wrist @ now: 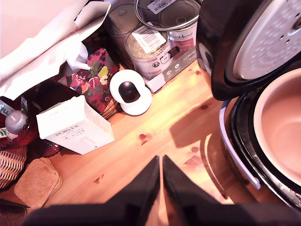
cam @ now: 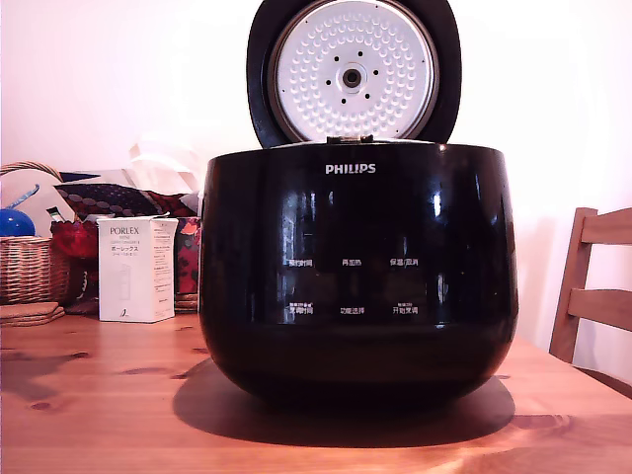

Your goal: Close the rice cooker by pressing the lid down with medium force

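Note:
The rice cooker is a large glossy black pot with a white PHILIPS logo, standing in the middle of the wooden table in the exterior view. Its lid stands open and upright behind the body, dimpled silver inner plate facing the camera. In the wrist view the lid leans over the cooker's open rim, with the pale inner pot showing. My gripper hangs above the table beside the cooker, its black fingers shut with nothing between them. The gripper is out of the exterior view.
A white PORLEX box, a wicker basket, a floral pouch, a white round device, tins and cork coasters crowd the table beside the cooker. A wooden chair stands at the exterior view's right.

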